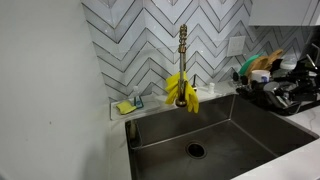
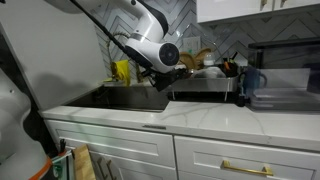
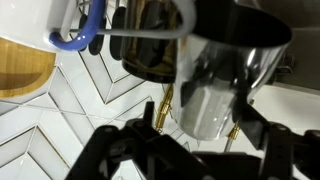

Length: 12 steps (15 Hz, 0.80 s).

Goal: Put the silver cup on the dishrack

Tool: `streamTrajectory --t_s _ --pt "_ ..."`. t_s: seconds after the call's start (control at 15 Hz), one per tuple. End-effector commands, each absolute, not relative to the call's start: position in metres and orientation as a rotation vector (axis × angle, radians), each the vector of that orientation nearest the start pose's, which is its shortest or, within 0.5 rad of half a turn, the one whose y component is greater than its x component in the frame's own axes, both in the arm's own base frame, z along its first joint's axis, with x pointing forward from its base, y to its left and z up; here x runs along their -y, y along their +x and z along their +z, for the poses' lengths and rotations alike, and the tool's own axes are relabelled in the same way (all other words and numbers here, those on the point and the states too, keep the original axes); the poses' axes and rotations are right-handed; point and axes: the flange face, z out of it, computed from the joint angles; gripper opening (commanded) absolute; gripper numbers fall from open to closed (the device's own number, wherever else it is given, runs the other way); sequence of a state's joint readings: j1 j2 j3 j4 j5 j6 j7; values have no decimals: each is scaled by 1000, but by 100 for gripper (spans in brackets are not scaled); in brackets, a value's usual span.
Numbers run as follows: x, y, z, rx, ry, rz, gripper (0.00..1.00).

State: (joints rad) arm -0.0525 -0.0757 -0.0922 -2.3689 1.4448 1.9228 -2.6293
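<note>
In the wrist view my gripper (image 3: 200, 125) is open around the silver cup (image 3: 212, 85). The cup is shiny metal and sits between the two black fingers. Behind it are a brown glass (image 3: 150, 55), a blue-handled mug (image 3: 85, 35) and a wooden board (image 3: 25, 65). In an exterior view the arm reaches from the upper left, and my gripper (image 2: 183, 72) hangs at the near end of the dishrack (image 2: 205, 92), just above it. The dishrack (image 1: 275, 100) is full of dishes to the right of the sink. The cup is too small to make out in both exterior views.
The steel sink (image 1: 230, 135) has a gold faucet (image 1: 183, 45) with yellow gloves (image 1: 182, 92) draped over it. A small clear sponge tray (image 1: 127, 105) stands at the back left. A dark appliance (image 2: 285, 75) stands on the white counter (image 2: 230, 118) beyond the rack.
</note>
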Motion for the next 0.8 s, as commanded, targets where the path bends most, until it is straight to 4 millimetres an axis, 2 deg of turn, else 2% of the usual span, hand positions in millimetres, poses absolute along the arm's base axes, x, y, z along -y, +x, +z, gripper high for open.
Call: streamTrajectory --t_s 0.0,0.27,0.4,0.73 --pt "16 487 359 -2129 2214 1910 92" --pt "23 486 345 -2083 2294 1875 100" --pt "23 486 344 -2076 2314 1871 100" --pt "17 487 360 -2104 2288 1872 100"
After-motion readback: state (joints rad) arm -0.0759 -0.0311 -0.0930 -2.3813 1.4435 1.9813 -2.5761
